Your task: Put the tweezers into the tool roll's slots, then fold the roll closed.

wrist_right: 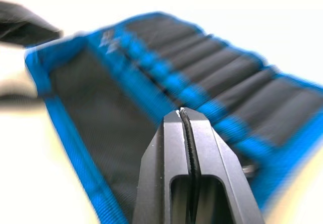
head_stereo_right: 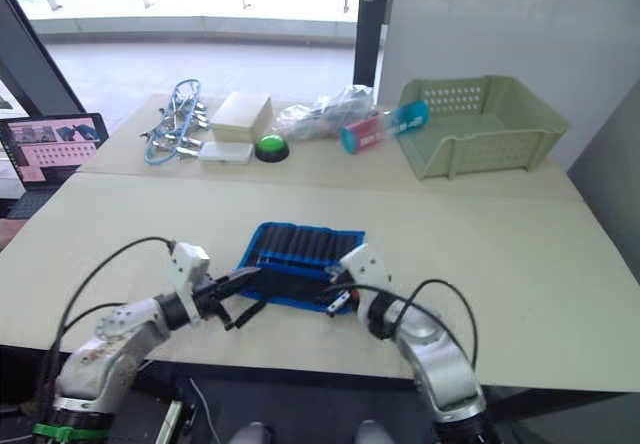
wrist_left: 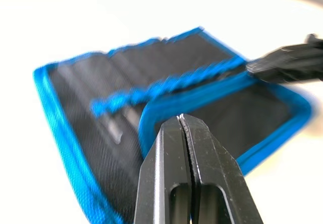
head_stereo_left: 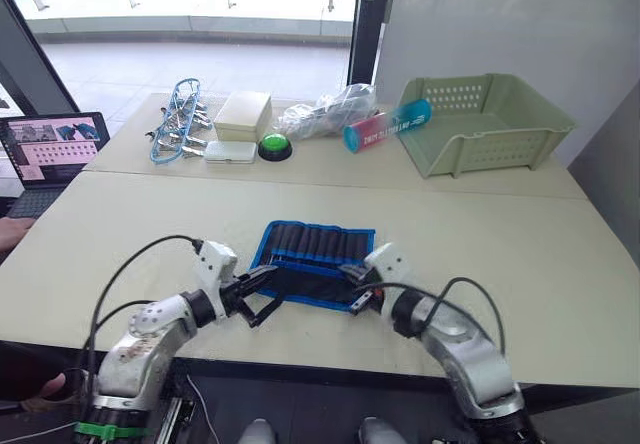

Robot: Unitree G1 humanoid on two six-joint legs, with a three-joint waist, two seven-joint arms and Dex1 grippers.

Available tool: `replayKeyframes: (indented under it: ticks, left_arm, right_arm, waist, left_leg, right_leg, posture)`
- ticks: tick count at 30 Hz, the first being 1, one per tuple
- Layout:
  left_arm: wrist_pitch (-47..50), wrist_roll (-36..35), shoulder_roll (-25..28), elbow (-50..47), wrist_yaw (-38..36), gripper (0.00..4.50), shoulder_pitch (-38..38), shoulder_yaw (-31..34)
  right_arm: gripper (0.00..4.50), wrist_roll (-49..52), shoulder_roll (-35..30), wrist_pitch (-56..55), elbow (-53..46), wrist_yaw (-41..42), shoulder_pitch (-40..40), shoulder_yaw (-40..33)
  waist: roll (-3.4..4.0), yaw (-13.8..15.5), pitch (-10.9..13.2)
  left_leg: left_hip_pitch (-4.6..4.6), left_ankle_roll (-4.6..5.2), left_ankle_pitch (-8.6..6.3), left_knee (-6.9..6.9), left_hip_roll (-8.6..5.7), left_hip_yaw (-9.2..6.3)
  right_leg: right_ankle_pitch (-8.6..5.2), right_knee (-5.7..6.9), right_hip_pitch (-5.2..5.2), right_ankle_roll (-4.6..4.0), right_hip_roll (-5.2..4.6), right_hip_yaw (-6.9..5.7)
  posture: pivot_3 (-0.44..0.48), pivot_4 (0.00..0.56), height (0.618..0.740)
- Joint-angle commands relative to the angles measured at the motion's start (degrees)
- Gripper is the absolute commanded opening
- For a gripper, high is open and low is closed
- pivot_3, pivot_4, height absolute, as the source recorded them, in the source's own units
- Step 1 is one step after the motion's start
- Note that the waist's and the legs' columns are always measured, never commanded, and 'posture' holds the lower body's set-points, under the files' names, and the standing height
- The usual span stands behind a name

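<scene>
The tool roll (head_stereo_left: 315, 249), black with bright blue edging, lies unrolled near the table's front edge. Its row of slots (head_stereo_left: 320, 236) runs across the far half. The near flap (wrist_left: 212, 118) lies folded up over the lower part of the slots. The tweezers are hidden; I cannot pick them out among the dark slots. My left gripper (head_stereo_left: 268, 282) is shut, its tip over the flap's left blue corner (wrist_left: 146, 120). My right gripper (head_stereo_left: 358, 292) is also shut at the flap's right end. Whether either one pinches fabric I cannot tell.
At the back of the table stand a green plastic basket (head_stereo_left: 490, 124), a teal and pink tube (head_stereo_left: 385, 126), a clear plastic bag (head_stereo_left: 325, 114), a green button (head_stereo_left: 274, 146), a cream box (head_stereo_left: 243, 114) and a blue-wire bundle of clips (head_stereo_left: 178, 119). A laptop (head_stereo_left: 50, 149) and a person's hand (head_stereo_left: 12, 232) are at the left.
</scene>
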Motion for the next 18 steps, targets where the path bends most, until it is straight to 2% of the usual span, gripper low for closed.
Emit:
replayKeyframes:
  ticks: [1,5,8,9,14,18]
  left_arm:
    - [1.21,-5.96,4.82,-2.73,-5.6,0.01,0.35,6.08]
    - [-1.2,-7.55,9.7,0.82,-13.45,0.0,1.71,8.92]
    - [-3.3,-5.48,12.77,3.74,-18.61,0.0,3.38,7.33]
    - [-7.63,-4.34,12.22,4.92,-20.02,0.0,3.58,7.71]
    - [-10.92,-6.42,13.42,8.6,-26.79,0.0,2.08,8.61]
    - [-10.28,-6.93,14.16,9.71,-28.66,0.0,0.87,8.5]
  right_arm:
    - [0.26,9.26,-2.9,12.57,-4.7,2.24,-2.64,-7.68]
    - [1.52,15.02,-6.06,25.42,-1.27,2.23,-7.29,-12.71]
    - [2.56,17.33,-3.35,33.85,5.53,-1.57,-11.9,-18.75]
    - [2.87,17.77,-3.25,34.74,6.62,-1.65,-12.61,-19.04]
    - [2.87,18.43,-0.88,37.4,10.34,-3.81,-14.1,-19.86]
    - [2.87,21.15,3.51,40.12,11.33,-4.91,-14.82,-22.77]
  waist:
    - [0.01,0.05,0.01]
    - [0.09,-0.03,0.06]
    - [0.11,-0.13,0.08]
    - [0.16,-0.18,0.11]
    - [0.21,0.09,0.15]
    - [0.21,-0.01,0.15]
  left_leg:
    - [-0.02,0.0,0.0,-0.01,0.0,0.0]
    - [-0.01,0.0,0.0,-0.04,-0.01,0.01]
    - [-0.01,0.0,0.0,-0.08,-0.01,0.01]
    - [0.0,0.01,0.0,-0.08,0.0,0.01]
    - [-0.21,0.01,0.0,-0.12,0.0,0.02]
    - [-0.29,0.01,0.0,-0.09,0.0,0.02]
  right_leg:
    - [0.0,-0.01,-0.01,0.0,0.0,0.0]
    - [0.0,-0.08,-0.02,-0.01,0.0,-0.01]
    - [-0.01,-0.1,-0.04,-0.02,0.01,-0.01]
    - [-0.01,-0.09,-0.04,-0.02,0.02,0.0]
    - [-0.01,-0.1,-0.23,-0.03,0.01,-0.01]
    - [-0.01,-0.06,-0.33,-0.03,0.01,-0.01]
  posture:
    - [0.0,0.15,0.74]
    - [0.0,0.15,0.74]
    - [0.0,0.15,0.74]
    - [0.0,0.15,0.74]
    - [0.0,0.15,0.74]
    - [0.0,0.15,0.74]
